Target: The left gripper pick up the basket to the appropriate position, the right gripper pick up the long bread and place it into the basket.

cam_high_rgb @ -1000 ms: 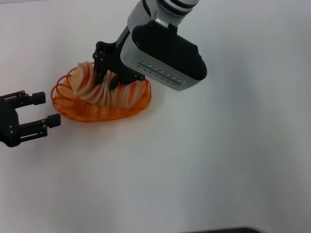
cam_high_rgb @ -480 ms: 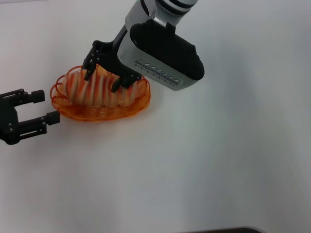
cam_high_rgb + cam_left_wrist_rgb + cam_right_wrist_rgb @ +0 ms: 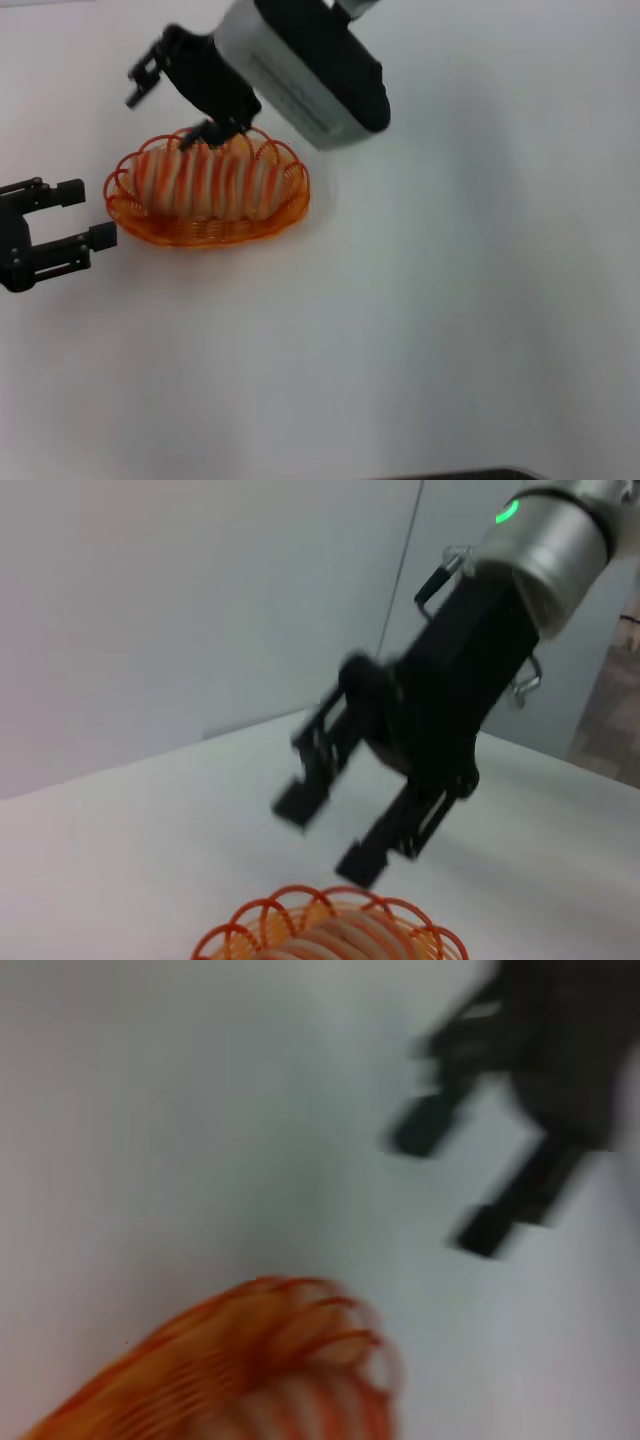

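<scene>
Looking from the lower left of the head view upward, you first meet the left hand (image 3: 62, 223), fingers apart and holding nothing, just beside the end of the orange wire basket (image 3: 290, 205) without touching it. Next comes the basket itself on the white bench (image 3: 450, 330), with the long bread (image 3: 205, 185) lying lengthwise inside it. Farthest, at the upper left, the right hand (image 3: 175, 100) hangs above the basket's far rim, fingers spread and empty; the left wrist view shows daylight between them and the loaf. You can judge the placing done: what remains is pulling both arms clear without snagging the looped rim.
</scene>
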Action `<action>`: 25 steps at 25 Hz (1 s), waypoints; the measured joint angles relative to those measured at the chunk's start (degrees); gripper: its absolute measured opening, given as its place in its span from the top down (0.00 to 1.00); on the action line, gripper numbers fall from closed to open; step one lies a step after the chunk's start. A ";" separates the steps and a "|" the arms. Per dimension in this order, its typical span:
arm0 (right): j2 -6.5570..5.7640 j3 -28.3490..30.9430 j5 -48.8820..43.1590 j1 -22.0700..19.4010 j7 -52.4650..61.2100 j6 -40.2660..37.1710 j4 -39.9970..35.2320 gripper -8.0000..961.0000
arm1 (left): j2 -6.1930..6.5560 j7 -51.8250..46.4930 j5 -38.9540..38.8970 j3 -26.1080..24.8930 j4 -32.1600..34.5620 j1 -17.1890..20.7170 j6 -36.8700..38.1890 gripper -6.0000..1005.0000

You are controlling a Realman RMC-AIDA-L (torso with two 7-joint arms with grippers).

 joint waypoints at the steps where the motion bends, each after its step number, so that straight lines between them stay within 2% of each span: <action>1: -0.04 1.65 0.88 -0.94 1.03 -0.18 -1.14 0.34 | -0.13 0.26 0.00 -0.76 -0.21 0.05 -0.01 0.30; 8: -0.26 12.12 6.96 -9.05 12.27 -1.67 -9.43 0.34 | 0.03 0.50 -0.73 -2.13 -1.30 0.01 0.32 0.30; 13: -0.74 16.09 15.09 -17.56 24.21 -3.31 -15.46 0.34 | 0.30 0.13 -1.19 -2.42 -1.12 -0.07 0.50 0.30; 18: -0.97 21.36 24.60 -26.80 31.60 -6.75 -15.88 0.35 | 0.58 0.09 -2.28 -3.42 -0.99 0.03 1.01 0.30; 22: -1.23 24.48 25.75 -31.96 37.74 -12.21 -15.73 0.34 | 0.63 0.24 -3.33 -3.59 -0.93 -0.03 1.85 0.30; 25: -2.20 25.16 24.32 -35.31 42.26 -17.65 -15.70 0.34 | 0.62 0.41 -3.75 -3.58 -1.10 -0.22 2.14 0.30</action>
